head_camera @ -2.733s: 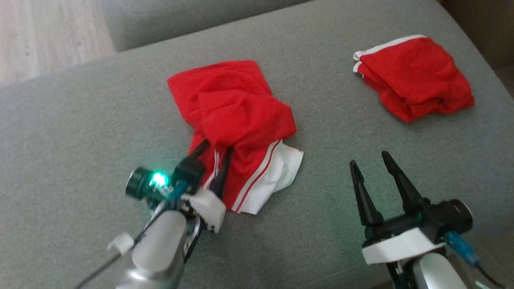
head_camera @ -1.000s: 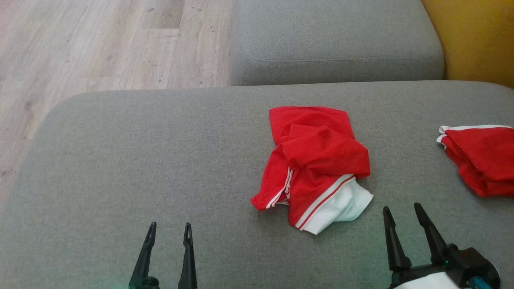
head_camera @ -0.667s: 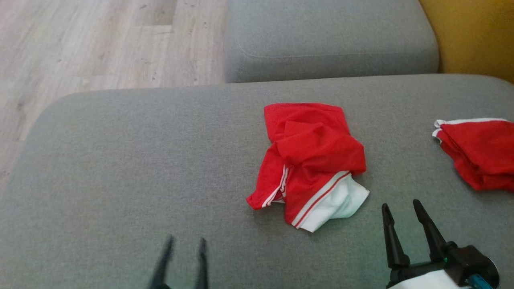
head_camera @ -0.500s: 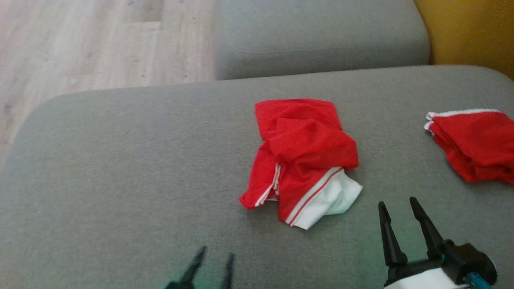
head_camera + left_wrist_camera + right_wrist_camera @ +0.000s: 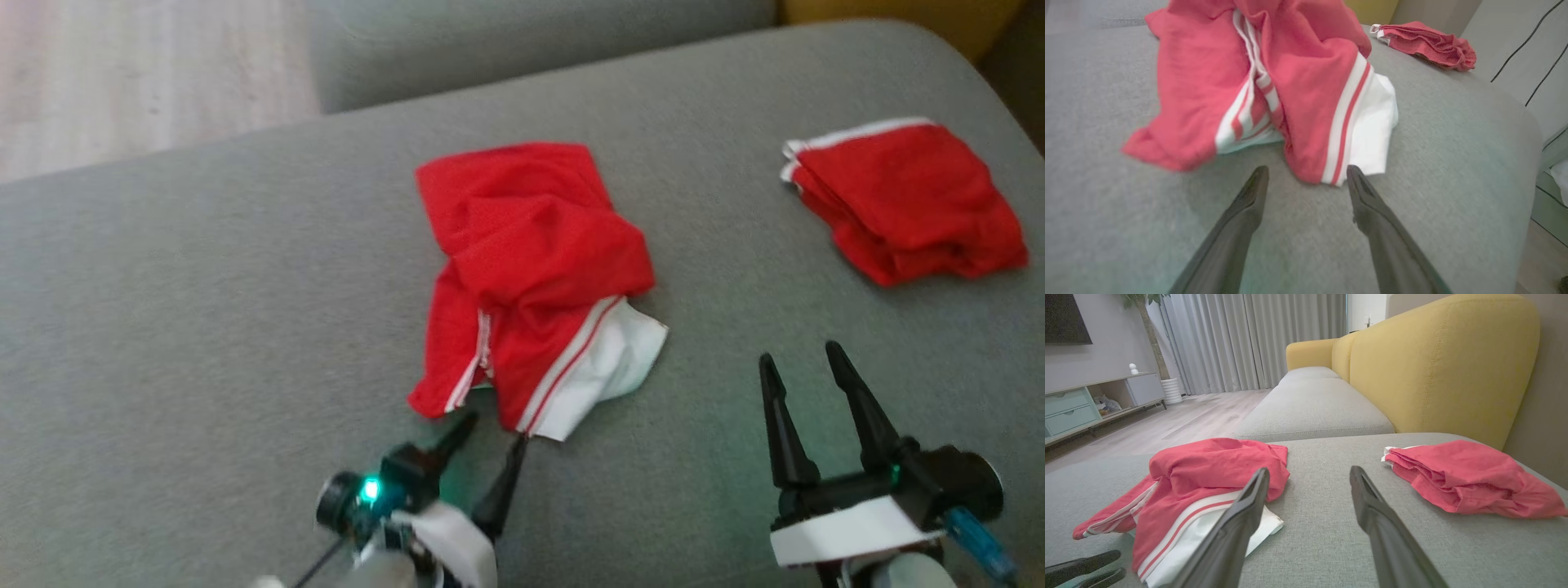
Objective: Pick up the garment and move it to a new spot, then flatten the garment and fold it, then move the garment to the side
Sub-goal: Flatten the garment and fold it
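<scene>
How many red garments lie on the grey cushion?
2. The crumpled garment lies in the middle of the cushion, just ahead of the left gripper; the folded garment lies at its far right. None seems hidden.

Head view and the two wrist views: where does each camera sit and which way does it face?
Head view: high, looking down on the gray cushion; crumpled garment centre, folded garment far right; left gripper and right gripper, both open, below.
Left wrist view: low, facing the crumpled garment's hem past its fingers.
Right wrist view: low, facing across the cushion, yellow backrest at right; its fingers in front.
Shared: all three show both garments.
</scene>
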Controlling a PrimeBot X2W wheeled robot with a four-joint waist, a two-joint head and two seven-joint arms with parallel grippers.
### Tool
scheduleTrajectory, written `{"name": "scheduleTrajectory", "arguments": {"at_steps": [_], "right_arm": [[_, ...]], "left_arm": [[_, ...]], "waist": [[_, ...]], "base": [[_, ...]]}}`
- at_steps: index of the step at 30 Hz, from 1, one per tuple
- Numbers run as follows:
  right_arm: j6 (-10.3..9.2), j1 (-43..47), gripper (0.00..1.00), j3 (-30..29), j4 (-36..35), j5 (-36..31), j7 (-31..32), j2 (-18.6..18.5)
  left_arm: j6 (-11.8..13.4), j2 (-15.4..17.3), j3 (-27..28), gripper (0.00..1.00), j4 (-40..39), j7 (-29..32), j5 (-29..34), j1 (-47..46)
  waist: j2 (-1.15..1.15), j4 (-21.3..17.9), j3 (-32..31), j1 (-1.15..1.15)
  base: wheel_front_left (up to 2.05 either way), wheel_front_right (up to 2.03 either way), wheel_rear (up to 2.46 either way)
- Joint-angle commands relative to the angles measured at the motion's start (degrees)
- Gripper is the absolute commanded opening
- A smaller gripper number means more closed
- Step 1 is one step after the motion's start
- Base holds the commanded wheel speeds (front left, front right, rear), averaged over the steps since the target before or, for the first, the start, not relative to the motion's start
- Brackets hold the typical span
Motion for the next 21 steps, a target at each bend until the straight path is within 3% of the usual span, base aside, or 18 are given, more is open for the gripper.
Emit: {"name": "scheduleTrajectory", "arguments": {"at_steps": [1,5,7,15,21], "right_arm": [[0.12,-2.41,1.0,1.64,-2.07,0.12,-0.22,-0.96],[0.12,-3.58,1.0,2.2,-2.35,0.56,-0.22,-0.89],[0.12,-3.88,1.0,2.27,-2.31,0.75,-0.22,-0.81],[0.12,-4.03,1.0,1.65,-2.03,0.8,-0.22,-0.4],[0.12,-3.59,1.0,1.92,-1.98,1.23,-0.22,-0.13]], "left_arm": [[0.32,-0.1,0.75,1.0,-0.45,-0.56,-0.71,-2.19],[0.08,-0.1,-1.64,1.0,1.37,-0.64,-5.45,-6.34],[-0.45,-0.1,-3.54,0.0,1.66,-0.69,-6.46,-8.06],[-1.82,-0.1,-6.92,0.0,-6.53,-0.77,-6.14,-17.54],[-2.36,0.05,-5.56,0.0,-11.64,-0.71,-5.94,-36.6]], "waist": [[0.0,-2.43,2.5,-0.01],[0.0,-4.54,4.51,-0.01],[0.0,-5.39,5.0,-0.01],[0.0,-6.71,4.08,-0.01],[0.0,-6.47,1.91,-0.01]], "base": [[0.0,0.0,0.0],[0.0,0.0,0.0],[0.0,0.0,0.0],[0.0,0.0,0.0],[0.0,0.0,0.0]]}}
